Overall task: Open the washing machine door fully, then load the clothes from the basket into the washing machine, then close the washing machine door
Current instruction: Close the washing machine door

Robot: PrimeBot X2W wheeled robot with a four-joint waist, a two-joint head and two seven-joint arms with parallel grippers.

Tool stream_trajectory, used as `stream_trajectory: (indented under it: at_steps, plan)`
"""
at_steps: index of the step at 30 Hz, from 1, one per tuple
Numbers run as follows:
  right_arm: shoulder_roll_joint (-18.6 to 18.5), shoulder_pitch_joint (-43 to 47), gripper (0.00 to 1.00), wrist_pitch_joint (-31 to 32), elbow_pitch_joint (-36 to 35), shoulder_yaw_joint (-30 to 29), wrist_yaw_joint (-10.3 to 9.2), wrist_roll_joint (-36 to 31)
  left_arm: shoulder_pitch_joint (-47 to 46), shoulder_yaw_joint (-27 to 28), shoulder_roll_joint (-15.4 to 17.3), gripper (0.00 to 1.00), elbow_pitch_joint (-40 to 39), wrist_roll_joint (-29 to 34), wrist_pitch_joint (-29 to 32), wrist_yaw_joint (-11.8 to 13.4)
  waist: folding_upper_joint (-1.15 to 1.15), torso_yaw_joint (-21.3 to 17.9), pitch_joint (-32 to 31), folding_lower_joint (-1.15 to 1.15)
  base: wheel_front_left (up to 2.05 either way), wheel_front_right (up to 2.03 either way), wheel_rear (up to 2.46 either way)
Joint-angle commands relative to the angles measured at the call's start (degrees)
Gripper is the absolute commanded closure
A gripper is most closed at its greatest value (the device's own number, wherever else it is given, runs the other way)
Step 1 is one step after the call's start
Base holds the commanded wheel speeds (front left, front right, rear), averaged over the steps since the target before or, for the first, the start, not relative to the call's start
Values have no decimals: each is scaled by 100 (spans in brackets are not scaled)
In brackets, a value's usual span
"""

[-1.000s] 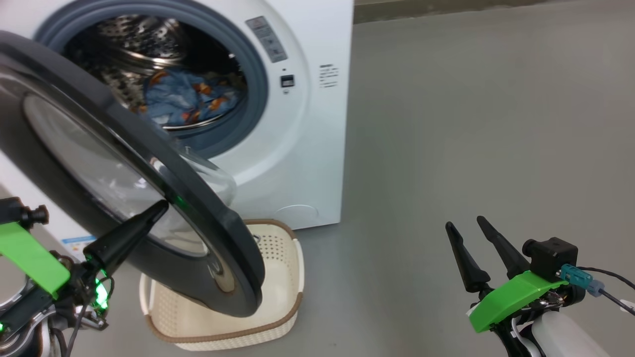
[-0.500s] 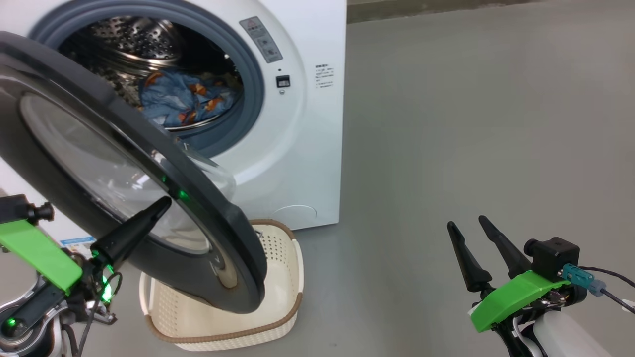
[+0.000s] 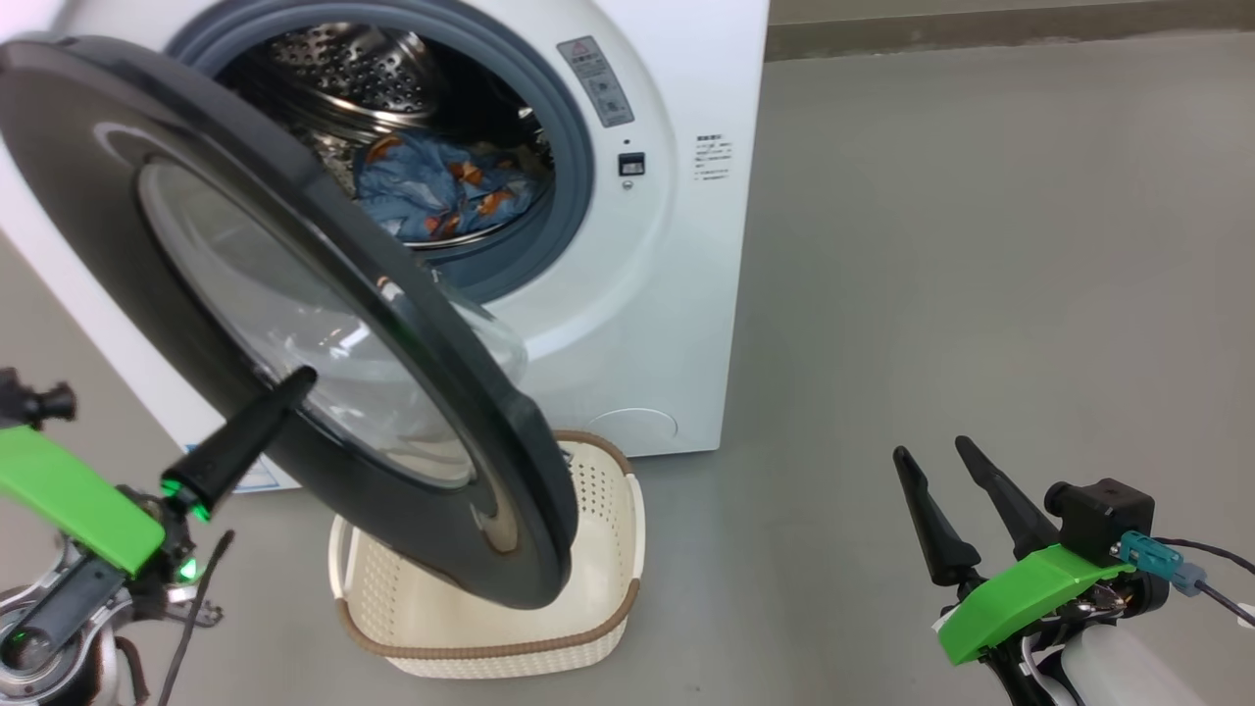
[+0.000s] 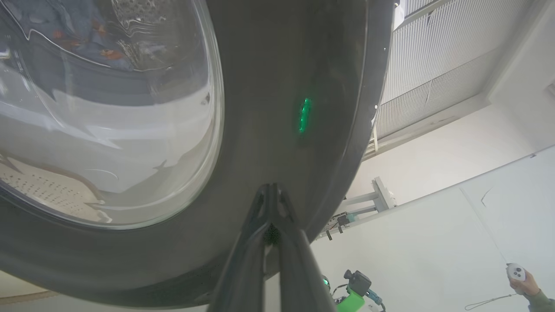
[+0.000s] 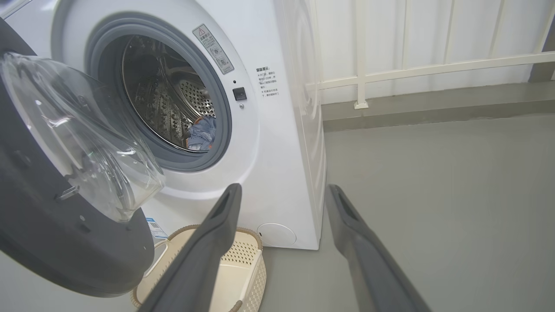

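Observation:
The white washing machine [image 3: 677, 245] stands with its door [image 3: 108, 196] swung partly open, the glass bowl facing the drum. Blue printed clothes [image 3: 441, 191] lie inside the steel drum and show in the right wrist view as clothes [image 5: 201, 132]. Below the door sits the cream basket [image 3: 598, 579], with nothing visible in it. My left gripper [image 3: 299, 378] is shut, and its tip [image 4: 269, 187] is clear of the door's outer face at the black rim beside the window. At the lower right my right gripper [image 3: 929, 449] hangs open over bare floor, holding nothing.
Grey floor [image 3: 980, 245] spreads to the right of the machine. A white railing [image 5: 360, 78] runs along the wall behind it. In the left wrist view a person's hand [image 4: 522, 281] holds a small controller at the far lower right.
The whole head picture has shifted right, so the camera moved. My shut left gripper is drawing back from the door's outer face. The right gripper has not changed.

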Motion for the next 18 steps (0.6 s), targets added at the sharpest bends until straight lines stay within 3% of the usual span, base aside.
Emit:
stream_trajectory:
  at_steps: [1,2,10,18]
  plan:
    - [-56,-16,0,-71,-138,60,25,-2,-240,226,259,49,-260,211,-135,-61,-1,89,0,0,0,0,0]
    - [-52,-16,0,-71,-143,53,25,-5,-232,244,266,0,-287,274,-207,-82,-1,112,8,0,0,0,0]
    - [-14,-19,0,-71,-164,11,25,-1,0,309,368,0,-379,1093,-1023,-422,-1,208,54,0,0,0,0]
    - [29,-44,0,-71,-184,3,25,9,707,-163,537,0,-349,2523,-2590,-655,-1,177,81,0,0,0,0]
